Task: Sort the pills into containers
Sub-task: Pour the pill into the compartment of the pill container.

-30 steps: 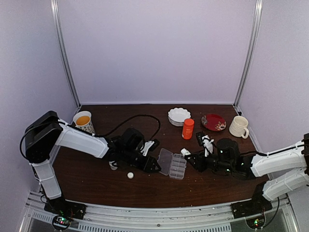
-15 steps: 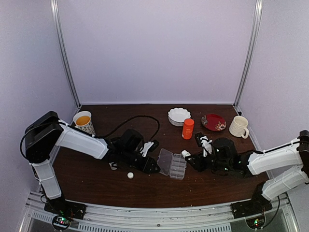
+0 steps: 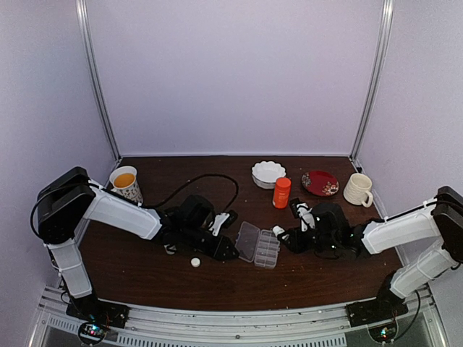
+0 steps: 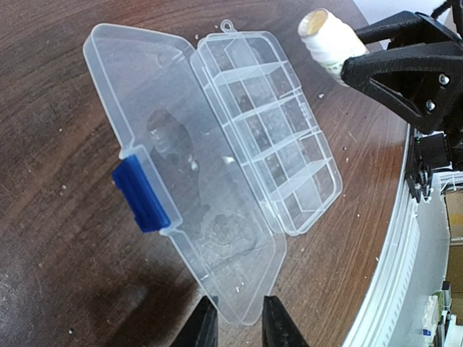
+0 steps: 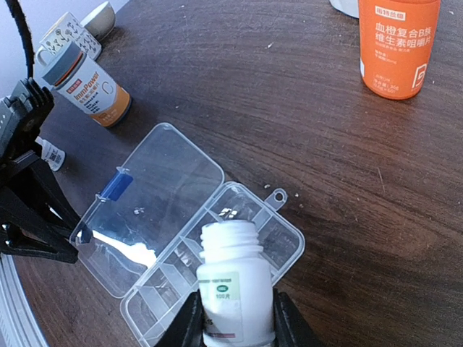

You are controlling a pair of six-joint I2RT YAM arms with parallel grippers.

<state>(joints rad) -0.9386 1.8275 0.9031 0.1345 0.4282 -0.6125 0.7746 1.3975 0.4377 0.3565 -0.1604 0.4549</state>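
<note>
While the right gripper (image 5: 235, 327) is clamped on an uncapped white bottle (image 5: 231, 285) with its mouth aimed at the pill box (image 3: 259, 244), the step in hand looks like pouring.

The pill box lies open near the middle of the worktop (image 3: 145, 275), a bit toward the front edge. Its lid (image 4: 181, 166) is flat on the left arm's side and its cells (image 4: 278, 137) are on the right arm's side. Jaws of the left gripper (image 4: 240, 324) are narrow, either side of the lid corner nearest that arm; I can't tell if they actually pinch it. A few tiny pale pills (image 5: 228, 212), as far as I can tell, sit in the end cell by the hang tab, with a couple more specks on the lid.

To do it well:
- Get the bottle mouth low over one cell, away from the lid and hinge.
- Tip slowly so pieces drop a few at a time.
- Have the left gripper pin the lid so the light box doesn't skid or fold shut.
- Level the bottle before shifting to the next cell.

Main risk is pills bouncing onto the wood.
</note>
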